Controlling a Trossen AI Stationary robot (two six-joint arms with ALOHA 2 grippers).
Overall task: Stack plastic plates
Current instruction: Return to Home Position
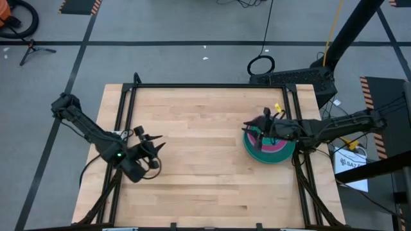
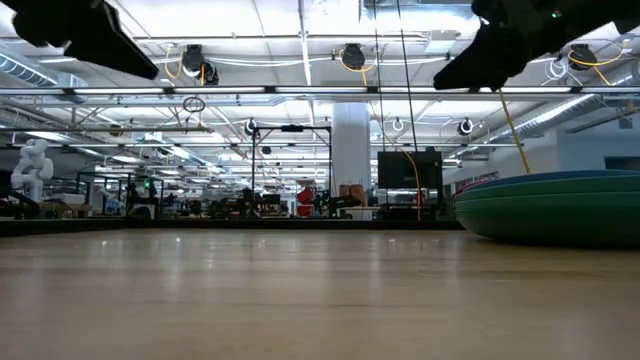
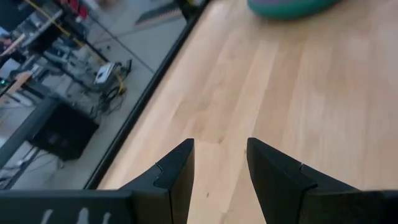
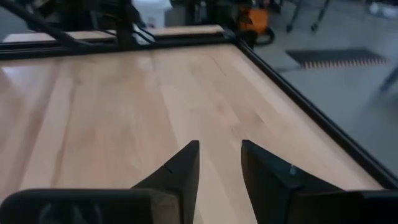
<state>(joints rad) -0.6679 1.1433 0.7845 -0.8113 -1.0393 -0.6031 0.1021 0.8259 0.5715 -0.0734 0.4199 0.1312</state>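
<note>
Left gripper (image 1: 157, 143): fingers apart, empty, raised near the tabletop's (image 1: 205, 173) left edge.
Plate stack (image 1: 275, 150): teal underneath, magenta showing, by the right edge.
Right gripper (image 1: 257, 128): fingers apart, empty, above the stack; I'd lift clear before retracting.

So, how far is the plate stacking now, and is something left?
Done: every plate in view sits in one stack on the table, right side. In hand: nothing; the right gripper, above the stack, and the left gripper are open and empty. Left: probably only parking the arms.
</note>
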